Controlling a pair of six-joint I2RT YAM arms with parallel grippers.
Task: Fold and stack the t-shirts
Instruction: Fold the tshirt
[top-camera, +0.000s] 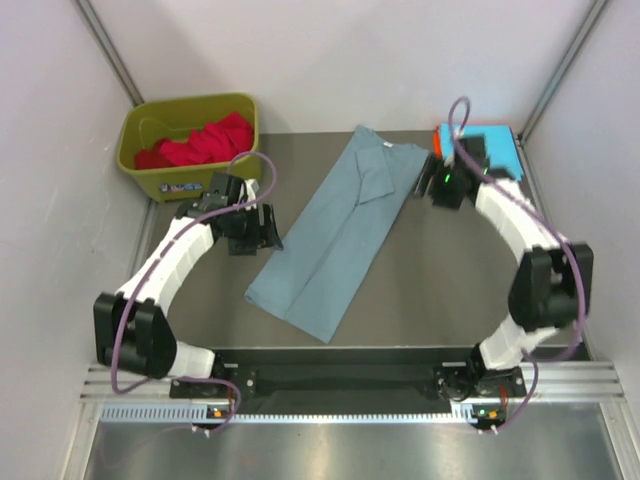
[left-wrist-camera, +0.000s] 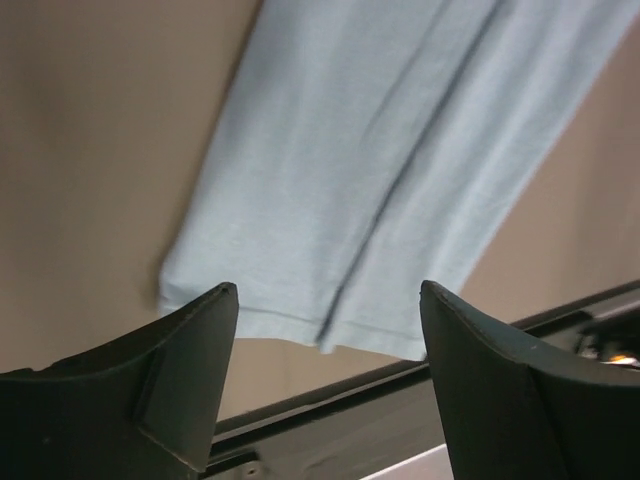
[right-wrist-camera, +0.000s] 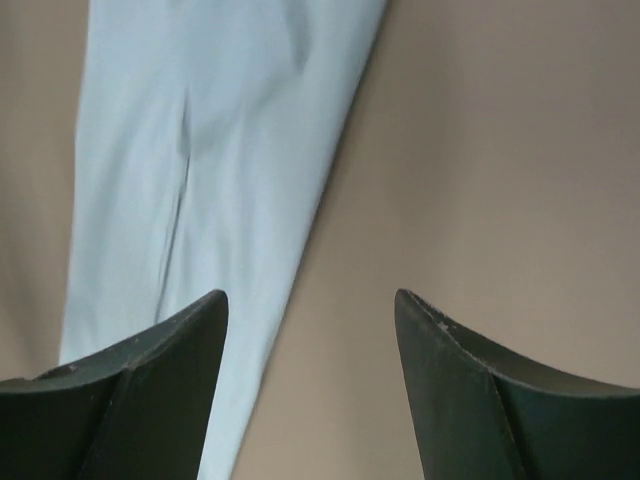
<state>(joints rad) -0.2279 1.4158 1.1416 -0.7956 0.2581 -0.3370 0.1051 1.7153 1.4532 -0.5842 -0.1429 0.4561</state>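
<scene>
Jaws stand apart on the left gripper (left-wrist-camera: 325, 290) and right gripper (right-wrist-camera: 310, 295) alike, each hovering beside the grey-blue t-shirt (top-camera: 335, 230) lying folded lengthwise on the table (top-camera: 440, 270).

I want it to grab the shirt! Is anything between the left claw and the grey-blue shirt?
No, nothing visible. The left gripper hangs open right beside the grey-blue t-shirt, which lies on the table.
</scene>
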